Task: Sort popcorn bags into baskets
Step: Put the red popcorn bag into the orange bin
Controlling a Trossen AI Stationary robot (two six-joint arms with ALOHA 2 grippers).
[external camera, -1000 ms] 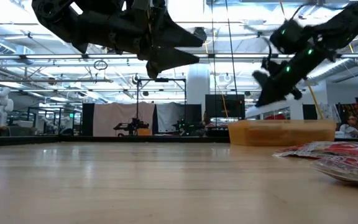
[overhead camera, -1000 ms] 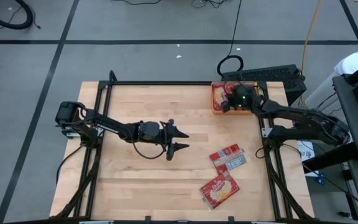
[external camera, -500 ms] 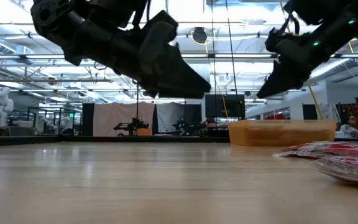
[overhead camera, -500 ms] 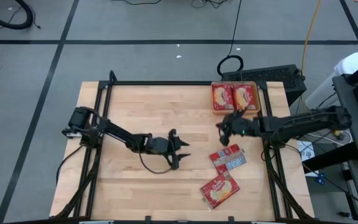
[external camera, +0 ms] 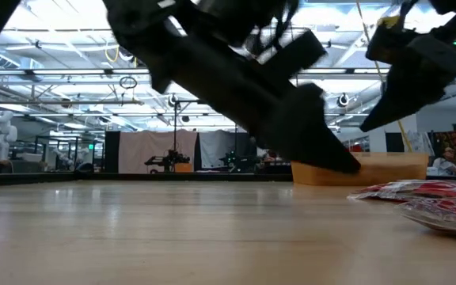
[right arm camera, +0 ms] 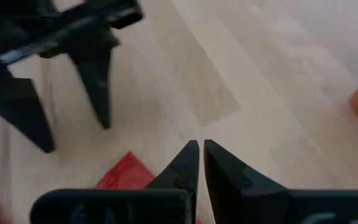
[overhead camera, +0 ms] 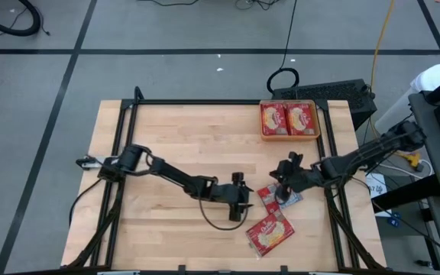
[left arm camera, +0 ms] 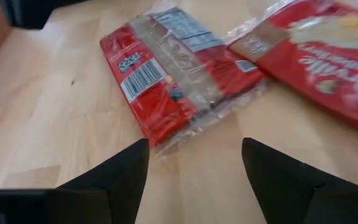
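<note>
Left gripper (overhead camera: 243,205) sits mid-table, jaws wide and empty — label-side popcorn bag (left arm camera: 166,81) lies just ahead of its tips, long axis slanted across the opening, a second bag (overhead camera: 270,233) beside it, picture-side up. Right gripper (overhead camera: 285,187) hovers over the same label-side bag, fingers pinched shut on nothing. Left looks better placed to grab. Orange basket (overhead camera: 265,137) at the far right edge already holds two bags.
</note>
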